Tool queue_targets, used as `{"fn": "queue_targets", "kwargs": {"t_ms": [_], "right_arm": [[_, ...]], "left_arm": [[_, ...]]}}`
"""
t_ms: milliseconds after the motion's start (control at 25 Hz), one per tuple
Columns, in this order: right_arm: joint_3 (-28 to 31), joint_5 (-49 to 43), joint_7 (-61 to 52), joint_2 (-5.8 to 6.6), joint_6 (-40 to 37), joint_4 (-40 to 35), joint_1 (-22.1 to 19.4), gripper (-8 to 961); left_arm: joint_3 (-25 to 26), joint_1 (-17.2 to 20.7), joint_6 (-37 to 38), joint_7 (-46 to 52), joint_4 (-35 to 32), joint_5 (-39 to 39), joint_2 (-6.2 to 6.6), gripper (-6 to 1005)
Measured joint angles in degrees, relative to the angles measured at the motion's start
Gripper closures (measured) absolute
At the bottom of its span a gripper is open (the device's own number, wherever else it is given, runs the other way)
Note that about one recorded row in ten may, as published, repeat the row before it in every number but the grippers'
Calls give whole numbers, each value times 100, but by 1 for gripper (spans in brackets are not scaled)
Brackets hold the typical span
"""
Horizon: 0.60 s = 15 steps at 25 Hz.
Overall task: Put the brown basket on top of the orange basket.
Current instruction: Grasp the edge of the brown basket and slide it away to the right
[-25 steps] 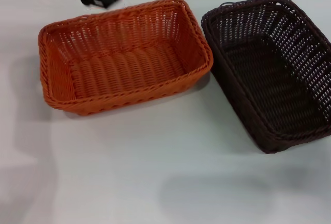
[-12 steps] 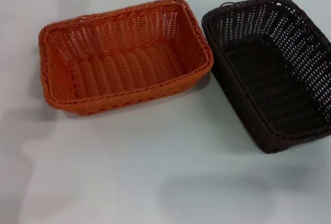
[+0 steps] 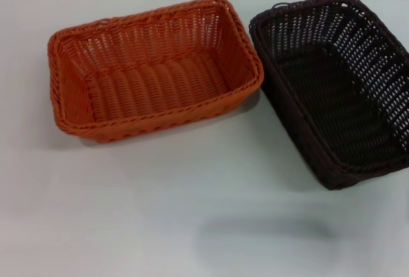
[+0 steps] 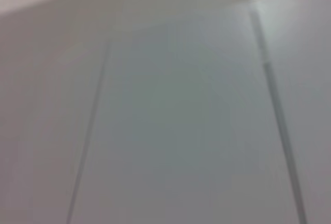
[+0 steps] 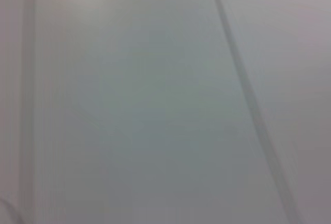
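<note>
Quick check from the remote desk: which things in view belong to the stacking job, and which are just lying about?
Part of the job:
- brown basket, on the right, empty, standing on the table
- orange basket, on the left, empty, beside it

Just there:
- white table, which carries both baskets
- nothing else lying about

Neither gripper is in view.

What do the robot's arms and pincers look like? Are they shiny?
I can't tell you, because no arm or pincer shows in any of the current pictures. The head view shows only the orange basket and the brown basket side by side on the white table. Both wrist views show just plain pale panels with thin seams, nothing of the robot itself.
</note>
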State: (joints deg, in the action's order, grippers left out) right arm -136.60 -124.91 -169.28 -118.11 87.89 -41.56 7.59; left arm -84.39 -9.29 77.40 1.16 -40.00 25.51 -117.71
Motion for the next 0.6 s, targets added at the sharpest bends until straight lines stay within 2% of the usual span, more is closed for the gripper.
{"fn": "queue_targets", "kwargs": {"t_ms": [40, 120, 160, 200, 240, 280, 360, 400, 440, 520, 560, 600], "right_arm": [[0, 0, 0, 0, 0, 0, 0, 130], [13, -393, -1, 185, -398, -528, 96, 131], [29, -535, 0, 311, -763, -864, 132, 132], [149, -756, 0, 624, -1855, -1698, 237, 132], [149, -756, 0, 624, -1855, -1698, 237, 133], [233, -812, -2, 756, -2431, -2076, 279, 133], [534, -928, -2, 1040, -4157, -3068, 357, 134], [983, -993, 4, 1209, -5854, -3990, 387, 135], [983, -993, 4, 1209, -5854, -3990, 387, 136], [1697, -1041, 51, 1204, -7711, -4923, 409, 137], [2110, -1074, 108, 1086, -8618, -5302, 427, 137], [3008, -1120, 312, 751, -10421, -5921, 524, 138]], "left_arm": [[159, -105, 178, 440, 510, -41, -16, 290], [350, -280, 477, 1093, 1360, -75, -30, 233], [350, -280, 477, 1093, 1360, -75, -30, 205], [396, -353, 583, 1285, 2054, -63, -36, 176], [396, -353, 583, 1285, 2054, -63, -36, 177], [411, -357, 596, 1100, 2400, -62, -49, 178], [424, -357, 606, 1008, 2546, -62, -59, 179], [444, -341, 633, 867, 2712, -63, -71, 180], [449, -327, 645, 806, 2765, -62, -73, 180], [451, -307, 663, 691, 2864, -62, -74, 180], [451, -307, 663, 691, 2864, -62, -74, 180], [451, -309, 666, 578, 2960, -67, -76, 180]]}}
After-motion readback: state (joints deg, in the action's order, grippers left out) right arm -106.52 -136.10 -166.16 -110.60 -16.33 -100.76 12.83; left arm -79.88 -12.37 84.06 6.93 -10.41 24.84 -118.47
